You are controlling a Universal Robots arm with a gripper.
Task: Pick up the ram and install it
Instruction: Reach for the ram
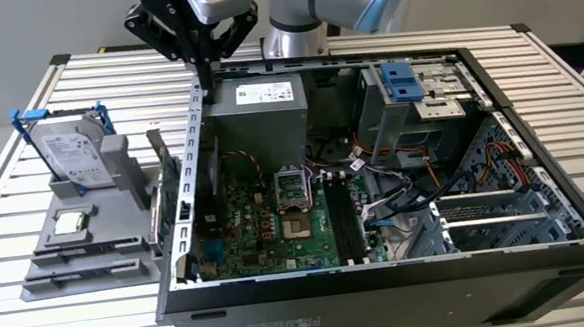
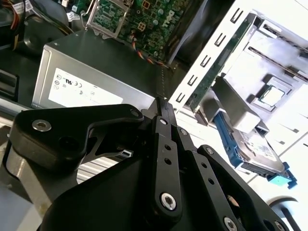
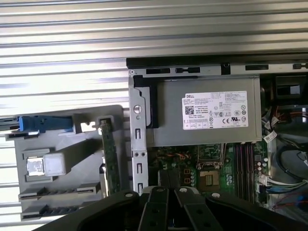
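Ram (image 1: 203,76): took the thin dark sliver hanging under the gripper for its own closed fingertips, not the ram. Found gripper (image 1: 203,60) clenched on nothing, high over the case's rear wall (image 1: 197,149). Logged motherboard's black slots (image 1: 338,216) lower and toward the exterior view's right, well apart, long axis near-to-far. Noted power supply (image 1: 255,130) just inside that wall, between gripper and slots. Saw green expansion card (image 1: 171,198) and hard drive (image 1: 76,151) standing on grey fixture (image 1: 63,280) outside the wall.
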